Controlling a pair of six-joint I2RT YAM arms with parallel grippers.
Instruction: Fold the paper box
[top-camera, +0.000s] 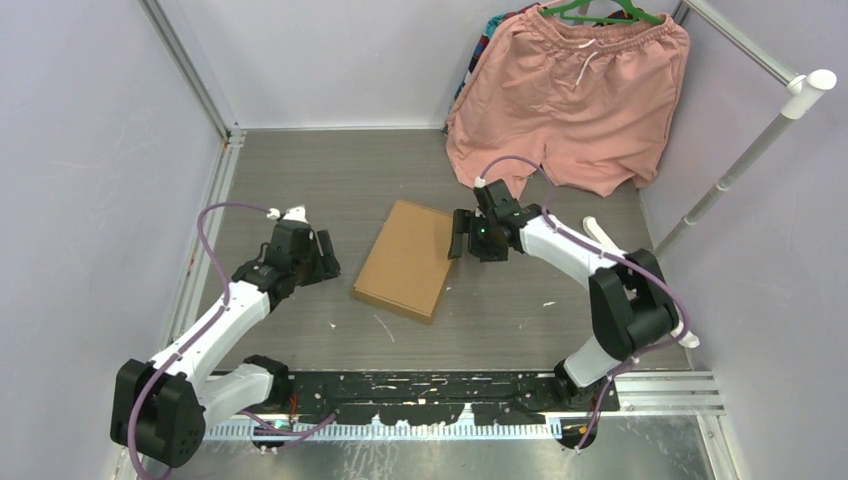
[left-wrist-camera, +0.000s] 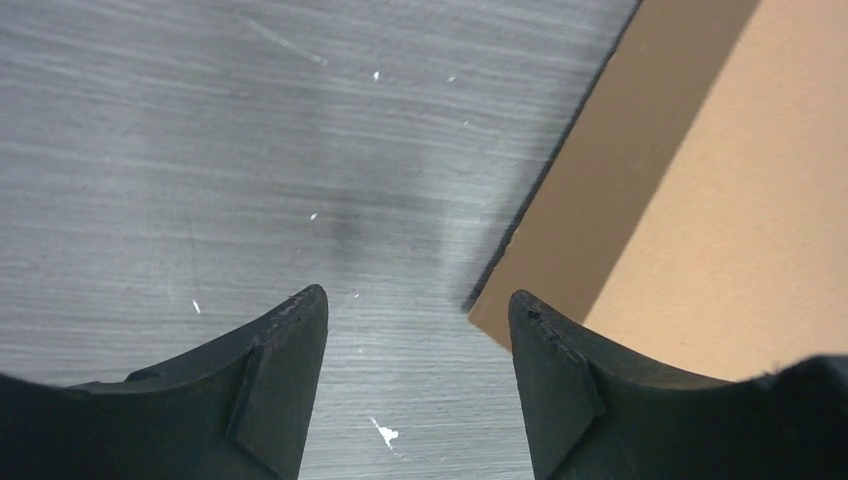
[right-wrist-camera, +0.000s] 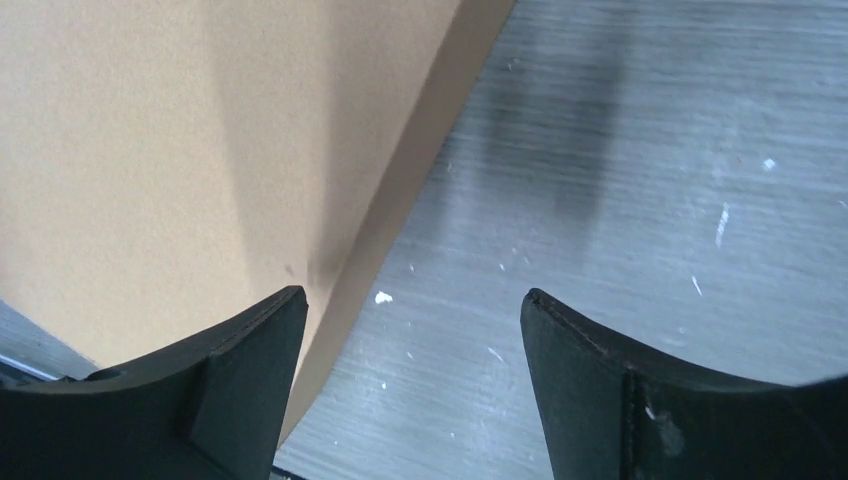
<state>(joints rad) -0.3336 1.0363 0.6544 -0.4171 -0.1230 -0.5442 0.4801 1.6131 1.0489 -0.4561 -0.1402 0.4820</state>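
One paper box (top-camera: 407, 259) lies between two grippers: left gripper (top-camera: 327, 255) at nine o'clock, right gripper (top-camera: 458, 237) at two, both spread apart, empty.

The right gripper (right-wrist-camera: 412, 300) hangs with its two black fingers (right-wrist-camera: 240, 370) spread wide, nothing clamped between them. The paper box (right-wrist-camera: 150, 150) fills the upper left, plain brown cardboard with a flat, smooth top. Its edge runs on a slant from the top middle down toward the left finger, and the side wall below that edge lies in shadow. To the right is the grey brushed table (right-wrist-camera: 650, 180), dotted with small white specks (right-wrist-camera: 383, 297). The right finger sits over bare table, apart from the box.
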